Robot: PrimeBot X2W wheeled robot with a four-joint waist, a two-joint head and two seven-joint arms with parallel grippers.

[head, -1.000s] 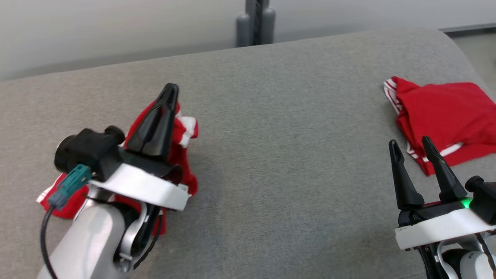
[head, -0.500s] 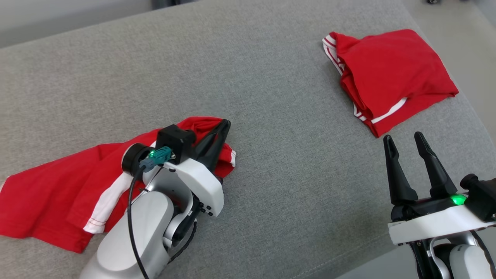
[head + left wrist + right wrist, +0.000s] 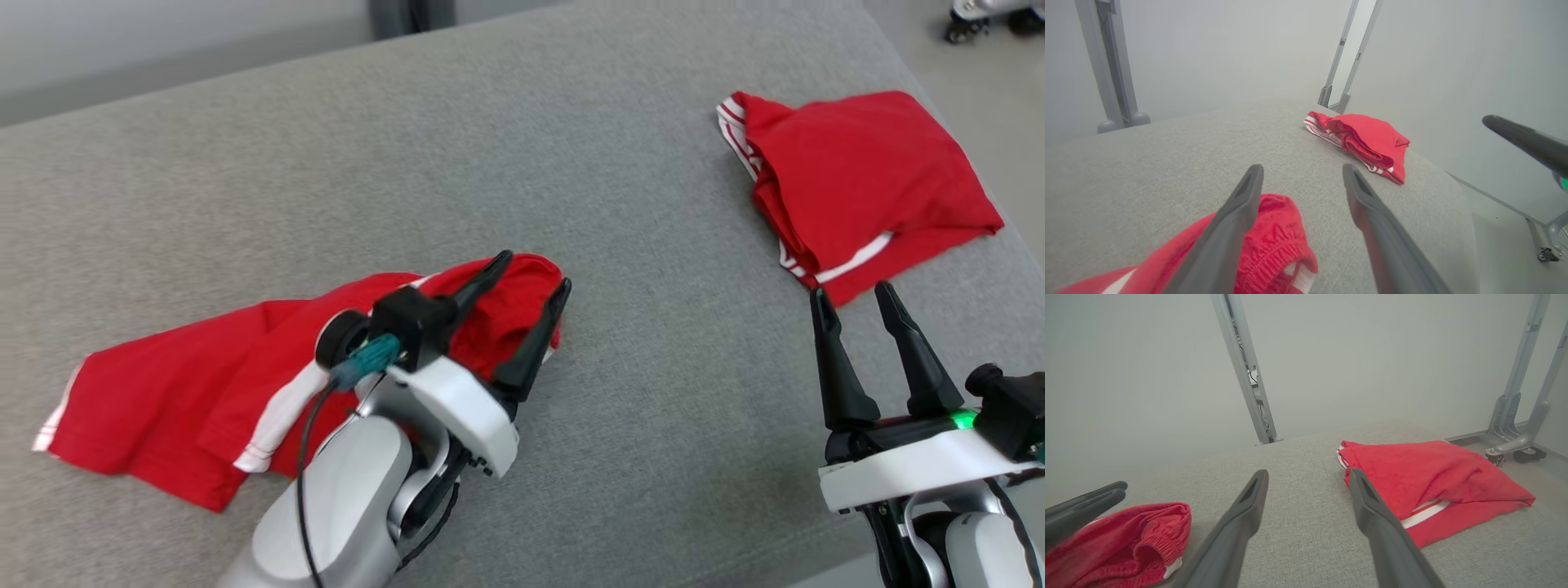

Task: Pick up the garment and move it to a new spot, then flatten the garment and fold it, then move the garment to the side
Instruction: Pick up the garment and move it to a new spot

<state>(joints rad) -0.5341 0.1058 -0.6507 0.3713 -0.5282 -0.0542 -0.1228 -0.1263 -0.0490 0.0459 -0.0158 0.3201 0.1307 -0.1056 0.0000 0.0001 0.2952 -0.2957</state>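
Observation:
A red garment (image 3: 188, 392) with white side stripes lies spread on the grey cushion at the left, its elastic waistband bunched at the right end (image 3: 1278, 241) (image 3: 1139, 539). My left gripper (image 3: 535, 273) hovers open over that waistband with nothing between its fingers. A second red garment (image 3: 857, 184) lies folded at the far right (image 3: 1367, 141) (image 3: 1433, 477). Near the front right edge my right gripper (image 3: 853, 298) stands open and empty, just short of the folded one.
The grey cushion (image 3: 522, 147) drops off at its right edge onto pale floor. Grey metal frame legs (image 3: 1511, 416) and a castor (image 3: 976, 12) stand beyond it. A metal post (image 3: 408, 16) rises behind the back edge.
My left gripper was shut on the garment and has let go of it; the garment now lies spread on the cushion. The head camera has tilted and shifted. The right gripper has stayed open.

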